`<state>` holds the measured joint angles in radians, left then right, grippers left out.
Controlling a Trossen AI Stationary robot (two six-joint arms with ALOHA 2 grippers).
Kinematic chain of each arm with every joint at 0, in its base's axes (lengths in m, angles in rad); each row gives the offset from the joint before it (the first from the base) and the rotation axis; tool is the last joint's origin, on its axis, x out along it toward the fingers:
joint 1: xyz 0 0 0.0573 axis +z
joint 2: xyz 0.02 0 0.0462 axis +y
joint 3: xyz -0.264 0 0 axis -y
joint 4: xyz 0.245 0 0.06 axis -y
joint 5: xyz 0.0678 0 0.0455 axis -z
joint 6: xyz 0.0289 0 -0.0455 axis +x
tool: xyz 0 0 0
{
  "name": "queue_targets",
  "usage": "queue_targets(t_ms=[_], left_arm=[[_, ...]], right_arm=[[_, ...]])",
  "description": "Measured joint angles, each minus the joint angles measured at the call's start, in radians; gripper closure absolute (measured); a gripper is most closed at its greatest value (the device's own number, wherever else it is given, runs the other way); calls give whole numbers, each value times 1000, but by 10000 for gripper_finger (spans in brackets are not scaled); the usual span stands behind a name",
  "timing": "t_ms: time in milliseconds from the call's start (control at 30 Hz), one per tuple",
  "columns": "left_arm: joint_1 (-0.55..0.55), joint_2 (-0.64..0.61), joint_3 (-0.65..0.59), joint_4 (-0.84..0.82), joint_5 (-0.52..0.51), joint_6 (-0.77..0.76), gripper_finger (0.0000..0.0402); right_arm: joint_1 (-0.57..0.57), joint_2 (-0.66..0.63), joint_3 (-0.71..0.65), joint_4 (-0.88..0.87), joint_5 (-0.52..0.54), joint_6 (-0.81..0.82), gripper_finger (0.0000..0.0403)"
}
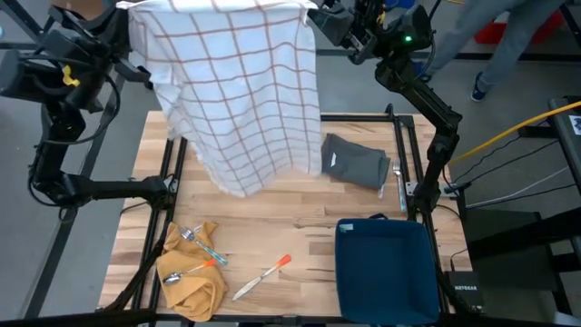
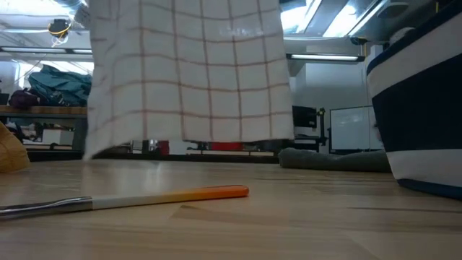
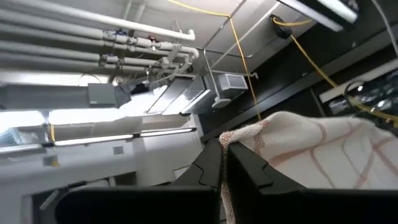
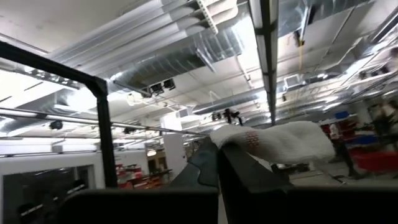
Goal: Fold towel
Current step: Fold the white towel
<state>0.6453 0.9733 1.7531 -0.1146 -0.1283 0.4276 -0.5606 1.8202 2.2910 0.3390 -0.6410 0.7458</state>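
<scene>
A white towel with thin red-brown checks (image 1: 241, 91) hangs spread out high above the wooden table. In the low view the towel (image 2: 188, 72) ends just above the tabletop. My left gripper (image 1: 134, 11) is at its upper left corner and my right gripper (image 1: 313, 11) at its upper right corner, both raised near the far edge. Each wrist view shows shut fingers with towel cloth between them: left gripper (image 3: 222, 160), right gripper (image 4: 216, 160). My left gripper pinches the towel's upper left corner (image 3: 245, 138) between its two fingers; the cloth bunches over the fingertips and the towel hangs below, clear of the table. My right gripper pinches the upper right corner (image 4: 245, 138) the same way, the top edge stretched between both holds.
A folded grey cloth (image 1: 356, 162) lies right of the hanging towel. A dark blue bin (image 1: 386, 268) sits at the near right. A mustard cloth with cutlery (image 1: 191, 268) is near left, and an orange-handled knife (image 1: 263, 276) lies near the front edge.
</scene>
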Motion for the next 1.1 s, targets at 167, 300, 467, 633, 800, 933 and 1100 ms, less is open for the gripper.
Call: queue_targets(t_ms=[167, 300, 467, 633, 800, 933, 1100], left_arm=[[0, 12, 0, -2, -13, 75, 396], [0, 27, 0, -55, -68, 141, 396], [10, 71, 0, -194, -132, 227, 396], [47, 144, -14, -219, -147, 264, 396], [93, 229, -16, -222, -145, 265, 396], [131, 290, -16, -227, -147, 272, 396], [186, 343, -16, -230, -146, 284, 396]], right_arm=[[-17, 0, 0, -8, 47, -54, 401], [-39, 0, 2, -136, 55, -139, 401], [-51, 3, 1, -394, 158, -369, 401], [-73, 24, 1, -545, 257, -510, 401], [-104, 60, 1, -602, 299, -567, 401], [-135, 93, 1, -638, 299, -597, 401], [-178, 128, 0, -665, 300, -644, 401]])
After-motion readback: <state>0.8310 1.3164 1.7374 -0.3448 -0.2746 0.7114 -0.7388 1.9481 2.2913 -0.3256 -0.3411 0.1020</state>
